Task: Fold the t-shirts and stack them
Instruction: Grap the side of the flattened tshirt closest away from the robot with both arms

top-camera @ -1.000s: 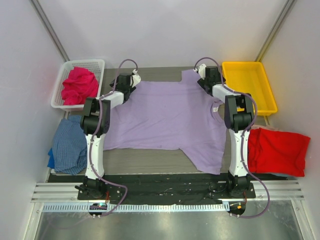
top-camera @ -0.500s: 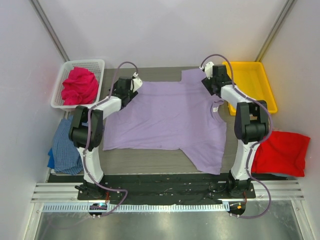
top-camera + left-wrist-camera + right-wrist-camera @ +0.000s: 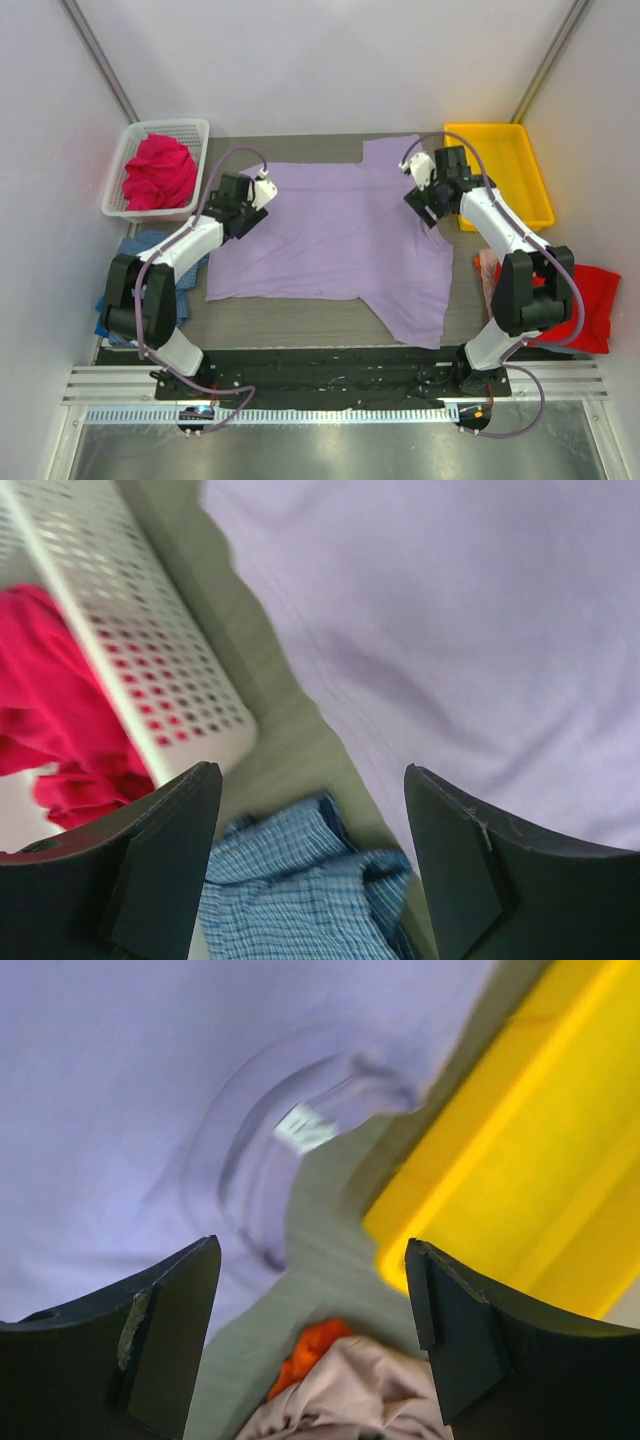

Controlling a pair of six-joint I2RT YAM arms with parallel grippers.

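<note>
The lavender t-shirt point(image 3: 330, 230) point(image 3: 480, 630) point(image 3: 120, 1090) lies spread flat across the table, its collar and white label point(image 3: 305, 1127) toward the right. My left gripper point(image 3: 236, 208) point(image 3: 310, 772) hovers open and empty over its left edge. My right gripper point(image 3: 432, 198) point(image 3: 312, 1245), also open and empty, hangs over the collar edge. The magenta t-shirt point(image 3: 158, 172) point(image 3: 50, 710) is bunched in the white basket point(image 3: 170, 124) point(image 3: 130, 650). A blue checked t-shirt point(image 3: 140, 245) point(image 3: 300, 890) lies at the near left, partly behind my left arm. A red t-shirt point(image 3: 595, 300) point(image 3: 315, 1345) lies at the near right, partly behind my right arm.
An empty yellow tray point(image 3: 497, 128) point(image 3: 540, 1140) stands at the back right beside the collar. A pale beige bit of cloth point(image 3: 487, 265) point(image 3: 350, 1390) shows against the red shirt. White walls close in on both sides.
Both grippers have drawn back from the shirt's far corners toward its middle edges. Both elbows have swung outward, and the right arm now hides more of the red shirt.
</note>
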